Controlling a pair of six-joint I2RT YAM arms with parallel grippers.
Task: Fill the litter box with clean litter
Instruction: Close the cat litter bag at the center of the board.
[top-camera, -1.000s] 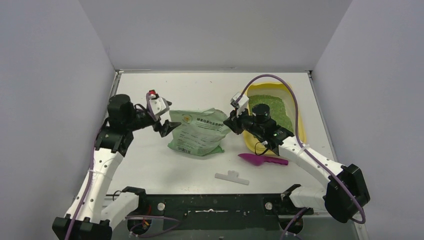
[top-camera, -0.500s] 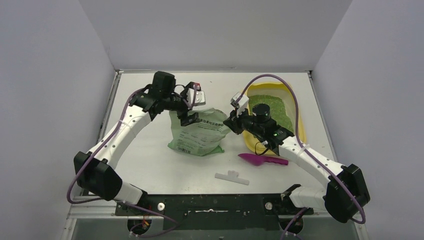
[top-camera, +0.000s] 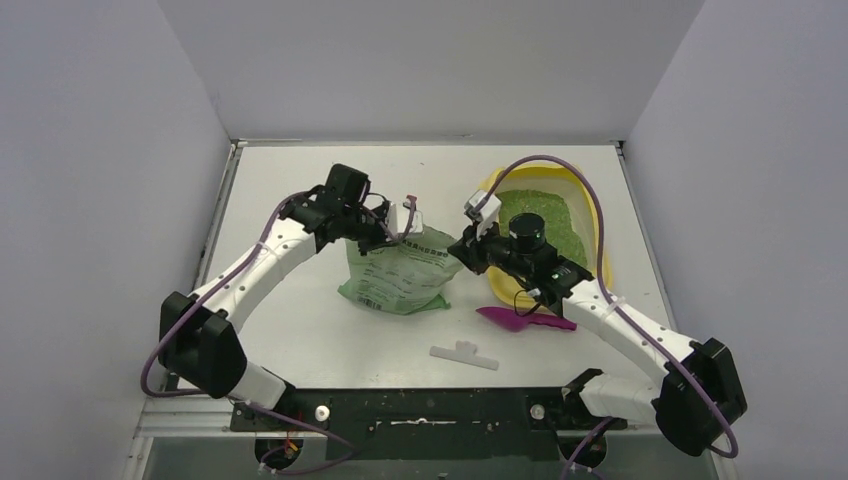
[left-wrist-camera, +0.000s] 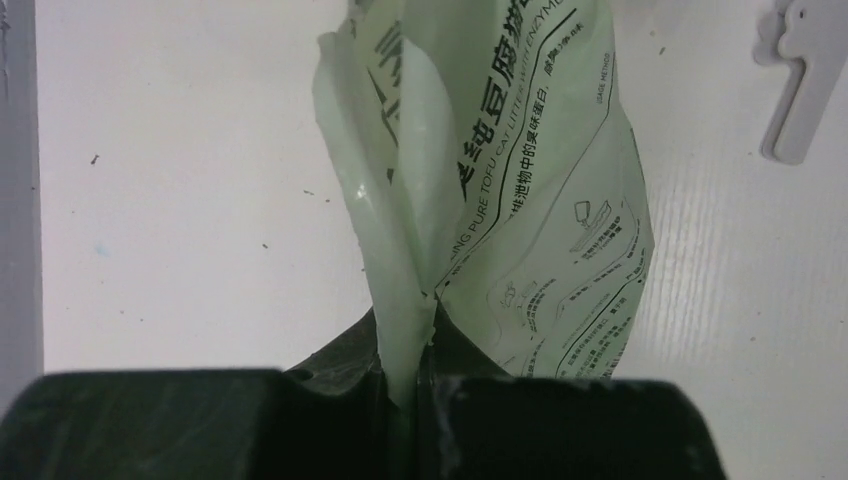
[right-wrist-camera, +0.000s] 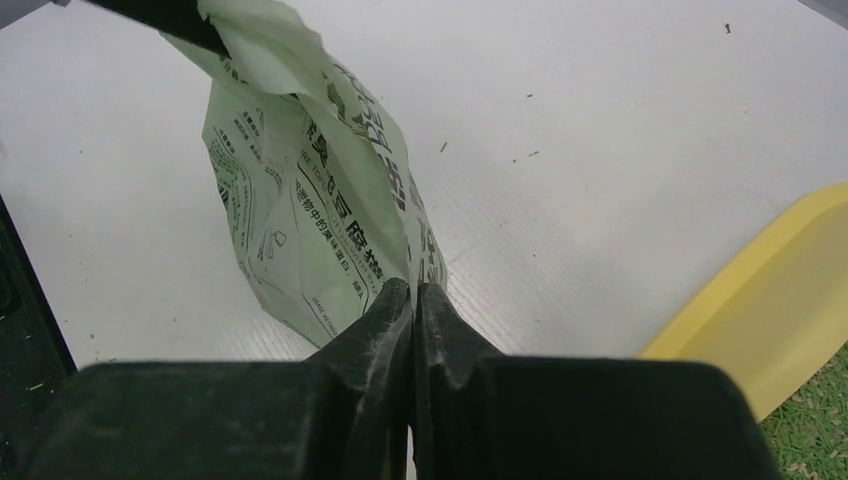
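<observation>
The left arm (top-camera: 245, 280) and right arm (top-camera: 625, 325) have white shells between bulky black joints, a purple cable (top-camera: 535, 158) looping along each; the left end effector (left-wrist-camera: 410, 375) and right end effector (right-wrist-camera: 412, 300) are black.

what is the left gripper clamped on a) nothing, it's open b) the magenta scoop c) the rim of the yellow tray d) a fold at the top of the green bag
d: in the left wrist view the left gripper is shut on a fold of the green bag.
</observation>
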